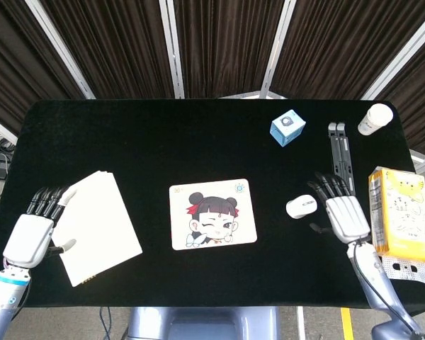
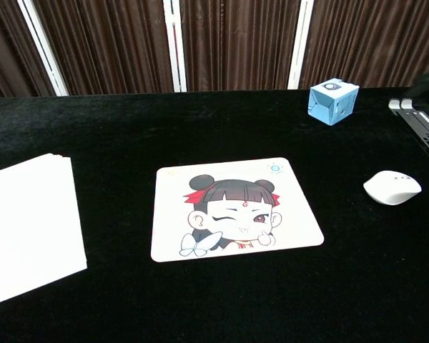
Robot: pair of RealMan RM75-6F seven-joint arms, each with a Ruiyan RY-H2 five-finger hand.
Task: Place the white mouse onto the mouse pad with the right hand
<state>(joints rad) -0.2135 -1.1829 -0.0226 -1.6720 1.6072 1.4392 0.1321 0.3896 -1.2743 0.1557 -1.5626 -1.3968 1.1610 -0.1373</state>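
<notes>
Right hand (image 1: 346, 217), fingers spread and holding nothing, sits just right of the small white oval mouse (image 1: 301, 206), well apart from the cartoon-girl printed mouse pad (image 1: 212, 214).

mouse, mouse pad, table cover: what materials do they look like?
White mouse: likely hard plastic, smooth rounded shell with a soft sheen. Mouse pad: thin flat sheet with a matte printed cartoon face, probably fabric-topped rubber, though the base is not visible. Table cover: looks like black cloth, possibly velvet-like; it is deep matte with no glare.
</notes>
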